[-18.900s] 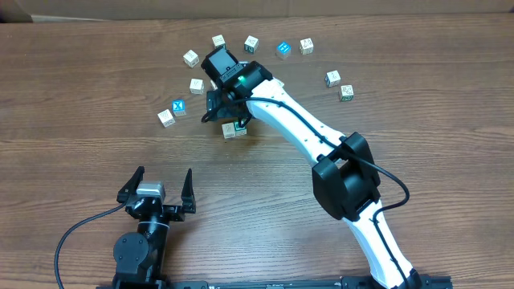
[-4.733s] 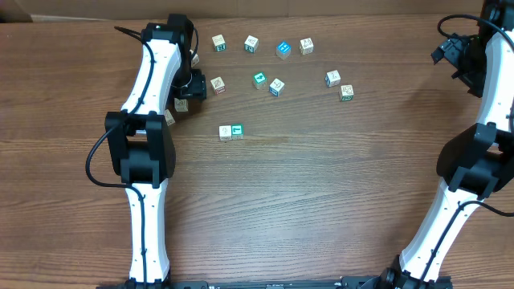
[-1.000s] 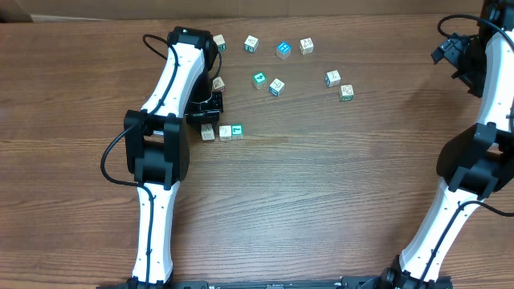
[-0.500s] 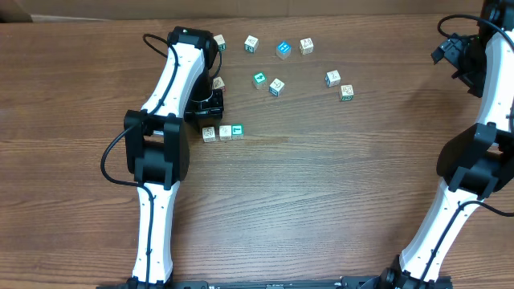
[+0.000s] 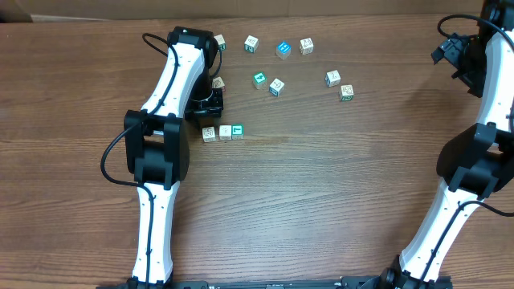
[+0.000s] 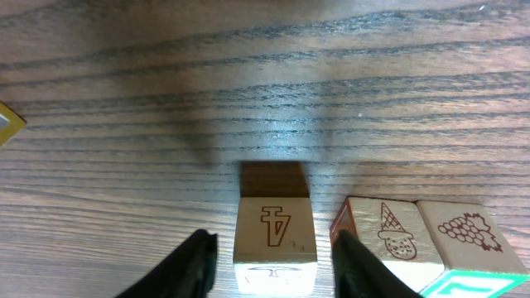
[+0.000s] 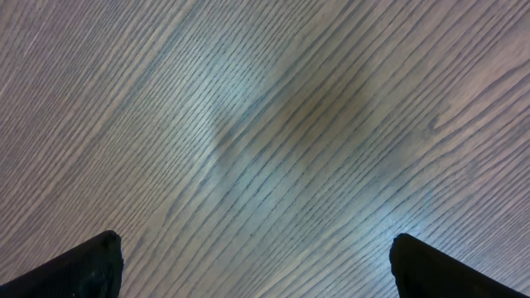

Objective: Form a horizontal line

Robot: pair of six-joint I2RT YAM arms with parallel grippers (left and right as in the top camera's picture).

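Wood-grain table [image 5: 321, 201], short cube row [image 5: 224, 132], scattered cubes [image 5: 306, 46], pale strip [image 5: 241, 6] beyond.

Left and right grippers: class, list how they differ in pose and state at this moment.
The left gripper is low at the row, jaws flanking a pale cube with small gaps; the right gripper has only bare table between its jaws. The left jaws stand narrower than the right. Both are open, holding nothing.
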